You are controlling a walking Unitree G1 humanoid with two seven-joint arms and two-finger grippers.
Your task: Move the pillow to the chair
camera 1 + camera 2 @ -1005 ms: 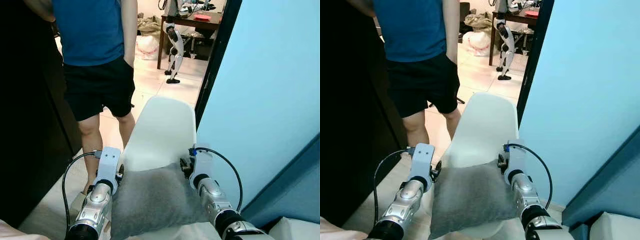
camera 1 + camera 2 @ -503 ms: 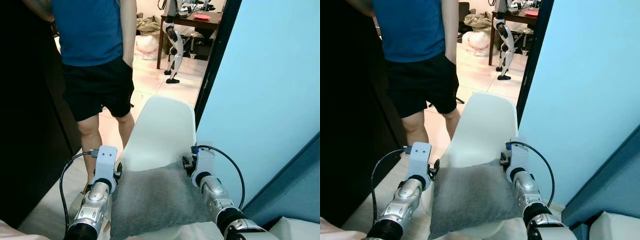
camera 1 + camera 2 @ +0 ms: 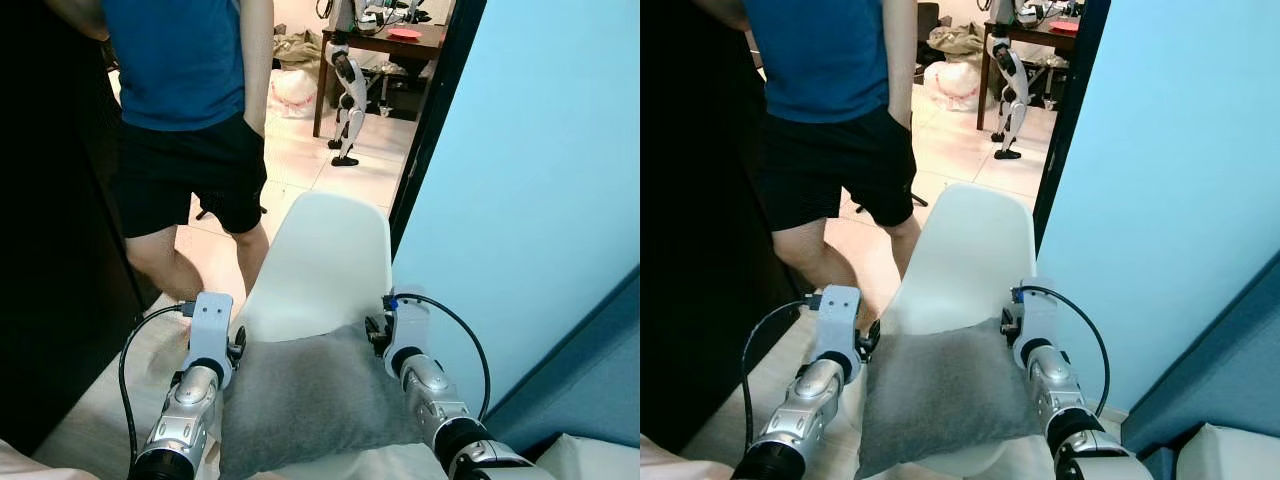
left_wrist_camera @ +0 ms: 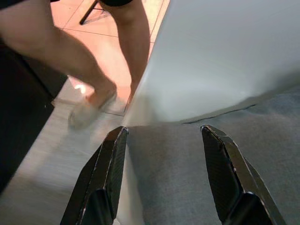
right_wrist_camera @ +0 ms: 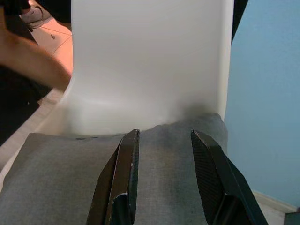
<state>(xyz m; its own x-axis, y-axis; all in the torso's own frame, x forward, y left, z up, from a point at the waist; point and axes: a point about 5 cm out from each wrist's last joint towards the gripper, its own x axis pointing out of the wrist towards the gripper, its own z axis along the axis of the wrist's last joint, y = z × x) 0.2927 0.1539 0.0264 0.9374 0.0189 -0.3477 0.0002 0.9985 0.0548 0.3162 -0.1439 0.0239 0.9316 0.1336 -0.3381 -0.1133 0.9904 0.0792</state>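
Wall: a pale blue wall (image 3: pixel 540 180) stands just outboard of our right arm, with a dark door frame at its edge.
Bystander: a person (image 3: pixel 185 110) in a blue shirt and black shorts stands ahead of our left gripper, beyond the chair's left side (one foot looks lifted, though the blur makes it hard to say).
Chair: the white chair (image 3: pixel 322 262) sits directly ahead of both grippers, its backrest rising beyond the fingertips.
Pillow: the grey pillow (image 3: pixel 310 400) lies between our two arms, its far edge up against the foot of the backrest, some of the white seat showing in front of its near edge.
Left gripper: our left gripper (image 4: pixel 164 154) is at the pillow's far left corner, fingers spread wide with the grey fabric seen between them; we cannot tell whether it has any grip on the cloth.
Right gripper: our right gripper (image 5: pixel 164 159) is at the far right corner, fingers likewise parted over the fabric and clamped on nothing we can see.
Progress: we judge the move nearly done, since the pillow looks to be resting on the seat.
Remaining: drawing both arms back clear, and perhaps nudging the pillow further onto the seat.
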